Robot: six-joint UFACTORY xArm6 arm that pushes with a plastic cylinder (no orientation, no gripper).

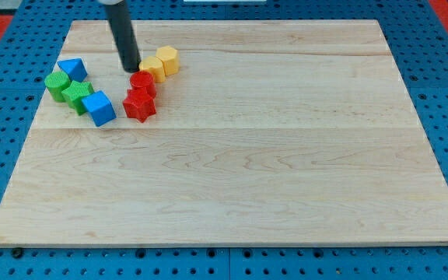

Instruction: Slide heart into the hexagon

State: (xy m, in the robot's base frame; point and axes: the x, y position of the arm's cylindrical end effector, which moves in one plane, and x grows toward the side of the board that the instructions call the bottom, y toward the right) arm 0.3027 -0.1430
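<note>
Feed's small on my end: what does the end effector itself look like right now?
A plain, straight, dark grey-black cylindrical rod, smooth with a faint sheen, entering from the view's top. My tip is blunt. No cables, markings or gripper parts show; the arm above is out of frame.

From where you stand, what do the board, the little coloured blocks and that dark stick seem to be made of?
The board looks like pale, unpainted wood: grain lines and plank seams show. The blocks, such as the red ones and the yellow ones, look like painted wood or plastic; their even, matte colour leaves that open. My tip ends a smooth dark rod, perhaps plastic or metal.
</note>
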